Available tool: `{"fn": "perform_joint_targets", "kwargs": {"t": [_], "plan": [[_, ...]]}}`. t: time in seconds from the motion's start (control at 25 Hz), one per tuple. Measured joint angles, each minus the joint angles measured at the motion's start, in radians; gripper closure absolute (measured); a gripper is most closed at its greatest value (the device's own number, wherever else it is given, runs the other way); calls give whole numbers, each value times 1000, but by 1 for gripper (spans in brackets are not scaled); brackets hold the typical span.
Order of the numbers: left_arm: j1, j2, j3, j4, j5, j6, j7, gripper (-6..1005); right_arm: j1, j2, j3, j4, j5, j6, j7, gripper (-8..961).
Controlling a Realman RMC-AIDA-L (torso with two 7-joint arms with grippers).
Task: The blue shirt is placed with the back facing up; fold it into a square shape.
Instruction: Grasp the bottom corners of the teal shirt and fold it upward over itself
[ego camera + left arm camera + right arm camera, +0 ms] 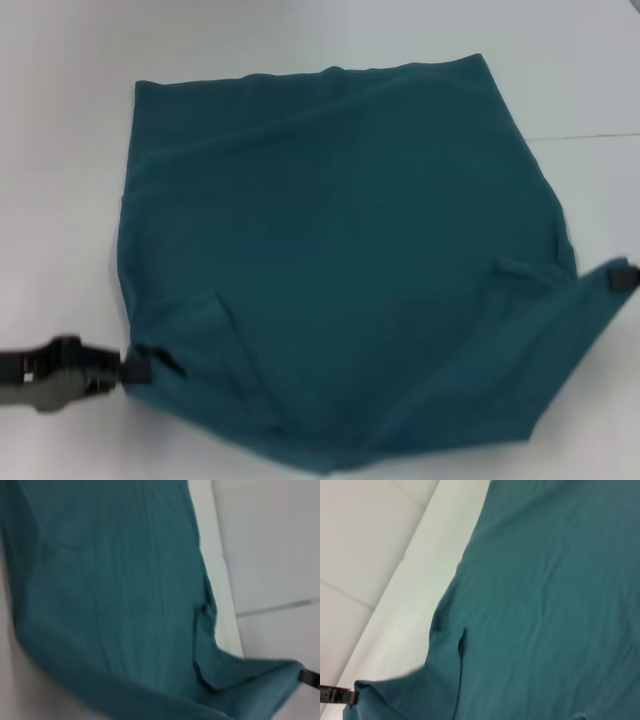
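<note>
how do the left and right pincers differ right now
The left pincer shows with its dark arm behind it at the blue shirt's near-left corner; of the right pincer only a dark tip shows, at the picture's right edge. The left one sits nearer the robot, the right one farther out. Both are shut on shirt fabric, pulling it taut between them.

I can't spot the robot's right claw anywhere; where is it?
In the head view the right gripper is at the right edge of the picture, pinching the right-hand corner of the blue shirt above the white table.
</note>
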Motion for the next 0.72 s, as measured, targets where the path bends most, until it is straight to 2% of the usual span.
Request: {"fn": "perform_joint_targets", "kwargs": {"t": [0.2,0.36,0.52,0.6,0.72], "plan": [[-85,39,9,-57,7,-123,-73,964,53,4,7,6,2,136,36,836],[-148,51,36,-84,9,-222,-106,964,97,24,1,26,2,275,54,832],[-193,42,65,-95,8,-337,-124,964,118,52,-5,37,2,419,55,828],[-210,31,76,-97,6,-400,-129,964,124,65,-12,46,2,489,55,826],[-230,9,107,-103,4,-510,-131,964,134,72,-43,86,0,590,59,823]]}}
